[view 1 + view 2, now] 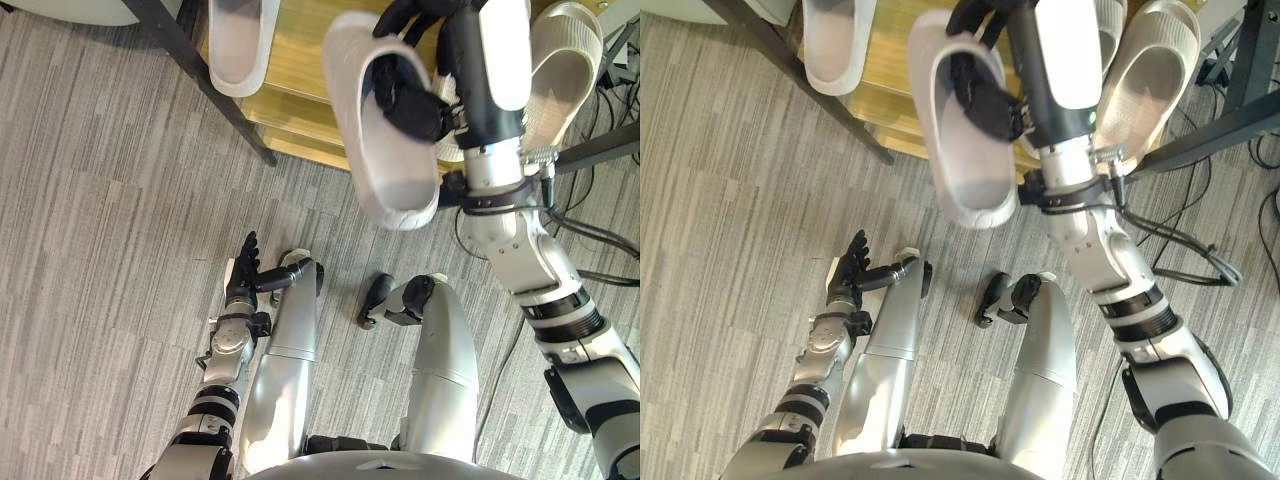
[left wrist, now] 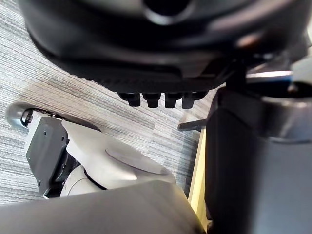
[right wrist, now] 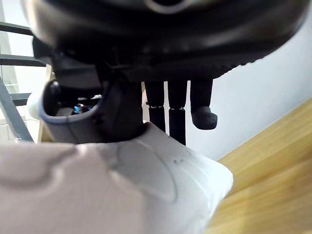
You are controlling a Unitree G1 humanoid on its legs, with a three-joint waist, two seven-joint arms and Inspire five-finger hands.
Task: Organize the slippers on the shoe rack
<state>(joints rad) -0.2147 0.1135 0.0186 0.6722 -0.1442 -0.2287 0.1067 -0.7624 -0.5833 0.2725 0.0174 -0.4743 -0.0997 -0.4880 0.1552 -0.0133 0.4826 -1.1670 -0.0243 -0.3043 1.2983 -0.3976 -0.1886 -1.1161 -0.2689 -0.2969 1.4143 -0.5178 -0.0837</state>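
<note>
White, smooth moulded slipper point(image 1: 395, 190) gripped in the curled right hand point(image 1: 410, 98) above the wooden shelf point(image 1: 297, 60); left hand point(image 1: 243, 266) hangs relaxed.

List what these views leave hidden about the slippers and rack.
- Left slipper: far end cut off by the head views' top edge.
- Right slipper: one side hidden behind the right arm.
- Shoe rack: extent cut off by the top edge.
- Held slipper: underside turned away; right hand covers its strap.
</note>
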